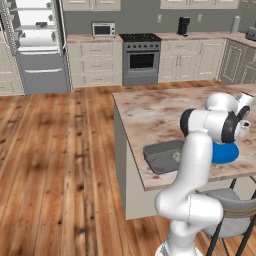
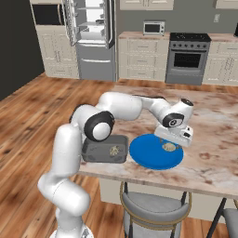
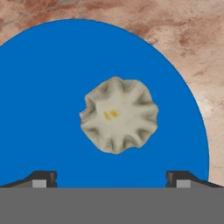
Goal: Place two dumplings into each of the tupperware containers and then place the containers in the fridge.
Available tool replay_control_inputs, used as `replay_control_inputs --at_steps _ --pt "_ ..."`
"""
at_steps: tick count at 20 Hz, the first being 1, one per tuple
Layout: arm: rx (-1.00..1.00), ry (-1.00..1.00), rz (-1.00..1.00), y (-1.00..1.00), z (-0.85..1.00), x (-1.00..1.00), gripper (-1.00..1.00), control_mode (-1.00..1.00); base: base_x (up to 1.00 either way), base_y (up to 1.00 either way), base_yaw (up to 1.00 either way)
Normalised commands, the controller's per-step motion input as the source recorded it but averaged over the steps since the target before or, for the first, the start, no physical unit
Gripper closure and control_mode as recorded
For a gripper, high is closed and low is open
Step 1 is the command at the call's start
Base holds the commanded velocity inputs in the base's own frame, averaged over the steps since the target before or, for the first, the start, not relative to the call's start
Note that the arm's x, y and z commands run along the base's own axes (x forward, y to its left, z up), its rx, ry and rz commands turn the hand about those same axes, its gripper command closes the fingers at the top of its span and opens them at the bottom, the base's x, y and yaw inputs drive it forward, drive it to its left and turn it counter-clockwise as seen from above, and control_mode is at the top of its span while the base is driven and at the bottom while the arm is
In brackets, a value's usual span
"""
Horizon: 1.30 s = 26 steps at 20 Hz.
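Left base view
Arm: seen rising from the lower right, bent over the marble island counter [image 1: 150, 115].
Container: a dark grey tupperware tub [image 1: 162, 155] is set near the front edge of the counter, centre right; one dumpling [image 1: 176, 156] is seen inside it at its right end.
Plate: a blue plate [image 1: 225, 152] is partly hidden behind the arm, just right of the tub.
Fridge: the fridge [image 1: 37, 45] is placed at upper left, its door open and white shelves shown.
Oven: a steel oven [image 1: 141, 59] is seen at top centre.

Right base view
Gripper: the gripper [image 2: 171, 145] is held low over the right part of the blue plate, above a dumpling lying on it.
Container: the tub is seen left of the plate, just beside it, with one dumpling inside.
Fridge: placed at top, left of centre, door open.

Hand view
Dumpling: a pleated pale dumpling is right of centre on the blue plate.
Fingertips: the two dark fingertips [image 3: 43, 178] are spread wide at lower left and lower right, with nothing gripped between them.
Counter: marble is shown at upper right, beyond the plate rim.
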Motion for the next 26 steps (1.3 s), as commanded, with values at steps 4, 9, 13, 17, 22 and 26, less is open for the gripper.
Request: replay_control_inputs --at_steps 4,9,13,17,22,26 --pt "0.00 -0.22 0.00 0.16 -0.02 -0.04 -1.00 -1.00 0.00 0.00 0.00" --pt "0.00 -0.03 -0.01 0.21 -0.05 0.05 -1.00 -1.00 0.00 0.00 0.00" --pt "0.00 -0.03 -0.08 0.00 -0.04 0.21 -1.00 -1.00 0.00 0.00 0.00" --pt "0.00 -0.08 -0.12 -0.03 -0.02 0.18 -1.00 -1.00 0.00 0.00 0.00" --pt "0.00 -0.08 -0.15 -0.16 -0.10 0.08 -1.00 -1.00 0.00 0.00 0.00" --pt "0.00 -0.02 -0.16 -0.23 -0.10 0.03 -1.00 -1.00 0.00 0.00 0.00"
